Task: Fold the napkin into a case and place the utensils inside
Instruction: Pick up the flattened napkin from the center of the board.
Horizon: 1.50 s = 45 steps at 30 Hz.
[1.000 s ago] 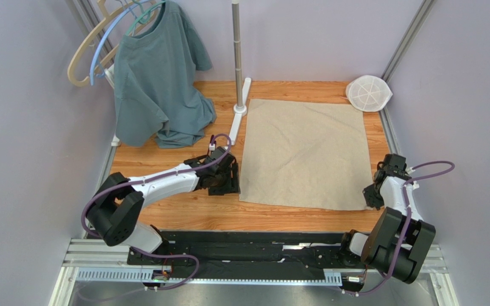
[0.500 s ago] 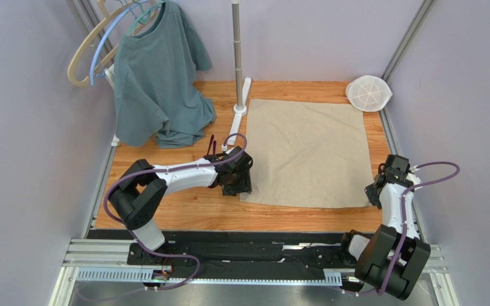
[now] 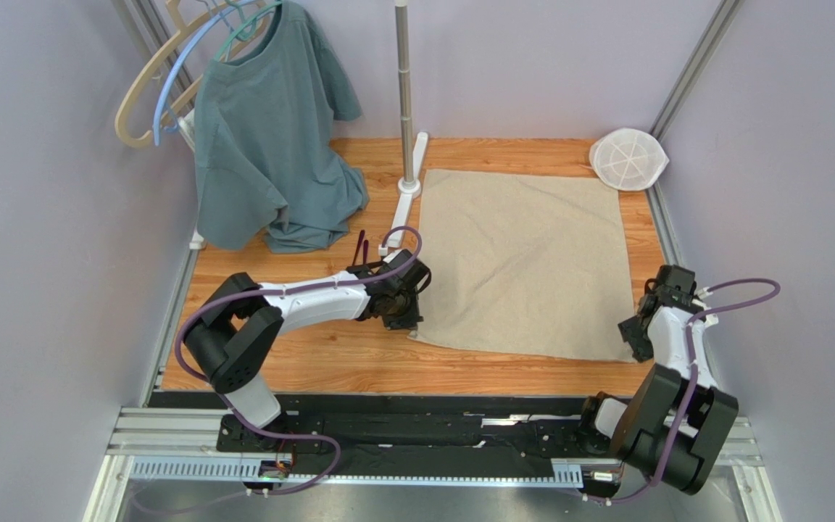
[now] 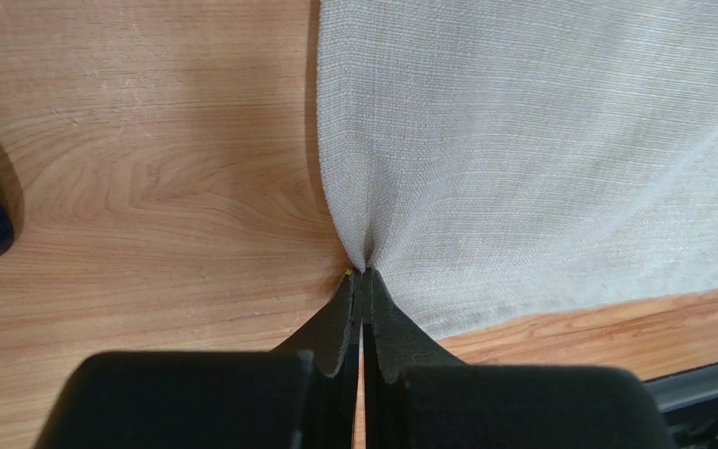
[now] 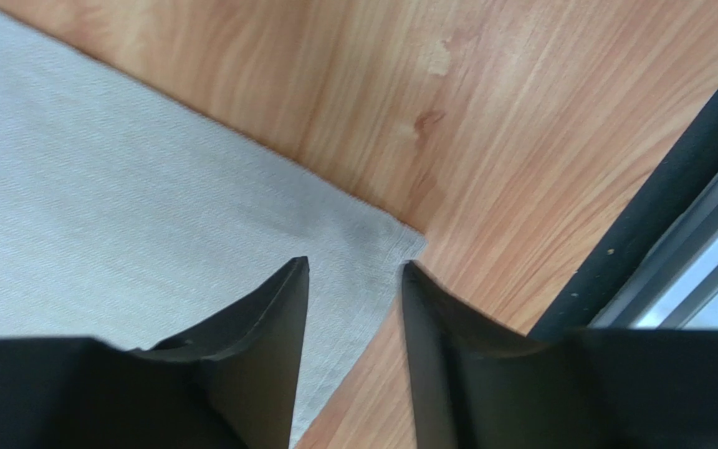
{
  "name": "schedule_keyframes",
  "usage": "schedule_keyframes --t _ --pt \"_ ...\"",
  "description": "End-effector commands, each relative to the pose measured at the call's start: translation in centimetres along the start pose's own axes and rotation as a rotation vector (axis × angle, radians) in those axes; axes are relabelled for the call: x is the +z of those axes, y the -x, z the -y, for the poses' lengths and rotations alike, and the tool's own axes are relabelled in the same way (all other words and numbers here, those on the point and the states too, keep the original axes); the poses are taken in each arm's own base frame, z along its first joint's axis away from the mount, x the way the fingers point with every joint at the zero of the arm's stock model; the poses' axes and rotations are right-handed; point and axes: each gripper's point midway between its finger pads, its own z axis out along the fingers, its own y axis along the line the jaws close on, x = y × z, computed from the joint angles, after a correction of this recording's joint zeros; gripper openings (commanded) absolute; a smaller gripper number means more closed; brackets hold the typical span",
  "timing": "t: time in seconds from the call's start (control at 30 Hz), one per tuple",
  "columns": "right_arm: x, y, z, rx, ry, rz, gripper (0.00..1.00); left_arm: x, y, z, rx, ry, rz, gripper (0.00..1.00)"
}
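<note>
At its left edge, the napkin [image 4: 541, 140] sits pinched in the left hand [image 4: 363, 279].

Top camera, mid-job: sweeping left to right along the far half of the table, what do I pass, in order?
hangers → grey-green T-shirt → metal pole → napkin → white mesh disc
</note>
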Motion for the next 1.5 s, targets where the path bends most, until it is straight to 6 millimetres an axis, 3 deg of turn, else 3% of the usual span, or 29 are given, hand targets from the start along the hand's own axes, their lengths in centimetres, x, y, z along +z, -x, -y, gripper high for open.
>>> schedule_keyframes --t 0.0,0.13,0.33,0.5,0.7,0.8,0.83,0.87,1.0,1.13,1.23,1.33,1.37,1.4,1.43,1.47 --pt "1.1 1.0 0.7 0.061 -0.043 -0.014 0.49 -1.6 1.2 1.2 0.041 -0.059 0.049 0.00" --pt "1.3 0.1 0.1 0.069 -0.002 -0.053 0.49 -1.8 1.2 1.8 0.055 -0.084 0.040 0.00" --pt "1.5 0.2 0.7 0.056 -0.031 -0.044 0.49 -2.1 1.3 1.9 0.050 -0.099 0.051 0.00" --pt "2.2 -0.6 1.5 0.063 -0.088 -0.079 0.58 -2.4 1.3 1.6 0.046 -0.099 0.065 0.00" --pt "2.9 -1.5 2.0 0.094 -0.132 -0.108 0.58 -2.9 1.7 2.7 0.036 -0.139 0.067 0.00" --pt "3.7 -1.7 2.2 0.099 -0.148 -0.111 0.50 -2.9 1.9 3.0 0.032 -0.152 0.075 0.00" --pt "3.9 -2.2 1.9 0.094 -0.130 -0.131 0.43 -2.9 1.9 3.1 0.033 -0.157 0.077 0.00" --pt "4.0 -2.3 1.7 0.094 -0.117 -0.137 0.27 -3.0 1.9 3.1 0.039 -0.158 0.078 0.00" --pt "3.1 -1.3 1.6 0.102 -0.083 -0.073 0.13 -3.7 2.3 2.9 0.077 -0.171 0.111 0.00" --pt "0.7 0.0 0.8 0.110 -0.003 -0.012 0.00 -5.2 3.2 3.5 0.117 -0.210 0.163 0.00" --pt "-2.8 1.9 -1.3 0.080 0.152 0.053 0.00 -7.2 4.6 4.7 0.186 -0.273 0.229 0.00" --pt "-8.3 5.1 -2.9 0.057 0.296 0.190 0.00 -10.9 6.5 6.6 0.270 -0.352 0.312 0.00" --pt "-10.1 5.9 -3.0 0.044 0.328 0.233 0.00 -13.4 7.7 7.9 0.286 -0.401 0.366 0.00" --pt "-13.7 7.4 -3.2 0.053 0.385 0.310 0.00 -14.6 8.0 8.1 0.307 -0.413 0.379 0.00" --pt "-15.7 7.9 -3.5 0.046 0.431 0.342 0.00 -16.0 8.5 8.5 0.338 -0.428 0.407 0.00" --pt "-17.9 8.6 -3.5 0.038 0.464 0.387 0.00 -19.4 9.7 9.5 0.350 -0.480 0.472 0.00"
